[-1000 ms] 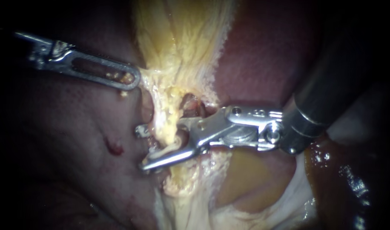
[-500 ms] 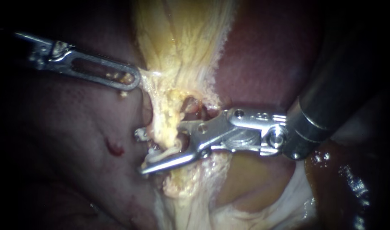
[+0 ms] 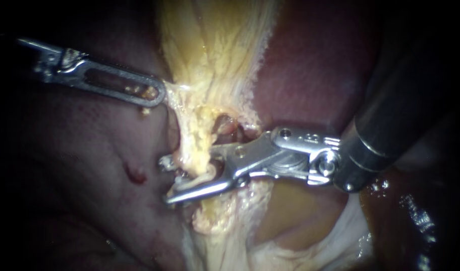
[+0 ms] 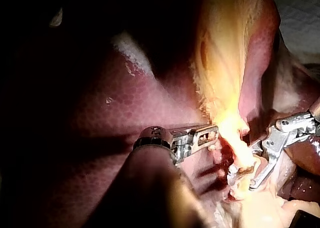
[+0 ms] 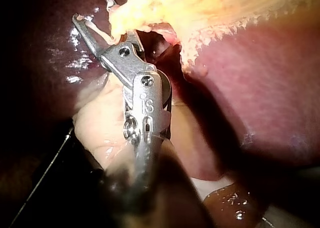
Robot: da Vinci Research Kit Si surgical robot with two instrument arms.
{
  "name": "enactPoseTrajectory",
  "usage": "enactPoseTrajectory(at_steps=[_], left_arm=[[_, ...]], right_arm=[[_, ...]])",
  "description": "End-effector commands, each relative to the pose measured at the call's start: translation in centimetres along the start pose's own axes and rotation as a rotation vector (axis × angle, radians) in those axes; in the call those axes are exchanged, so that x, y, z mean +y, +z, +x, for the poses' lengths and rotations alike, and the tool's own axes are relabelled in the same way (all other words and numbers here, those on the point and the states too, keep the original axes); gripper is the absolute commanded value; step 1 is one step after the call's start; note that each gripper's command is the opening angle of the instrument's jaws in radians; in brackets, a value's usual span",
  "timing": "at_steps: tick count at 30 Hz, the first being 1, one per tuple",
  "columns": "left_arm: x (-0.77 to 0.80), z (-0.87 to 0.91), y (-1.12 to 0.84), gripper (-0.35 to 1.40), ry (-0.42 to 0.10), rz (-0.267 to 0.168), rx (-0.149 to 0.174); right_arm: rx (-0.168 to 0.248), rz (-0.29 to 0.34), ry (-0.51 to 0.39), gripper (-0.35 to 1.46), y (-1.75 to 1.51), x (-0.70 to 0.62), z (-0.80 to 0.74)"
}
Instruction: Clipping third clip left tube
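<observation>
A yellow, fatty band of tissue [image 3: 210, 75] runs down the middle of the endoscope view and narrows to a pale tube [image 3: 197, 155]. My right instrument [image 3: 167, 179] comes in from the right with its jaws open, one on each side of that tube; a thin pale clip lies on the lower jaw. My left instrument [image 3: 157, 95], with slotted jaws, is shut on the band's left edge, above the right jaws. The left wrist view has the left jaws [image 4: 210, 135] at the band and the right jaws [image 4: 242, 180] beyond. In the right wrist view the right jaws [image 5: 95, 13] straddle the tube.
Dark red liver [image 3: 89, 165] lies to the left of the band and again at the upper right [image 3: 310, 75]. A small red spot [image 3: 134, 175] marks the left surface. A tan bulge [image 3: 290, 211] sits under the right instrument's wrist, with glossy brown tissue [image 3: 390, 200] further right.
The right instrument's shaft and wrist have shifted slightly right and down. Its upper jaw tip has dropped a little towards the lower jaw. The left instrument has held still.
</observation>
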Motion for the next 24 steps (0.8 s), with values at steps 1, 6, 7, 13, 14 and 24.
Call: enactPoseTrajectory(at_steps=[1,6,7,13,14,24], left_arm=[[0.0,0.0,0.0,-0.35,0.0,0.0,0.0],[0.0,0.0,0.0,-0.35,0.0,0.0,0.0],[0.0,0.0,0.0,-0.35,0.0,0.0,0.0],[0.0,0.0,0.0,-0.35,0.0,0.0,0.0],[0.0,0.0,0.0,-0.35,0.0,0.0,0.0],[0.0,0.0,0.0,-0.35,0.0,0.0,0.0]], right_arm=[[-0.001,0.0,0.0,0.21,-0.01,0.01,-0.01],[-0.002,0.001,0.001,0.05,-0.04,0.0,-0.02],[0.003,0.003,0.009,-0.01,-0.05,0.0,-0.02],[0.003,0.005,0.01,-0.3,-0.08,0.0,-0.03],[0.003,0.005,0.011,-0.34,-0.08,0.0,-0.03],[0.039,0.002,0.055,-0.35,-0.12,0.04,-0.02]])
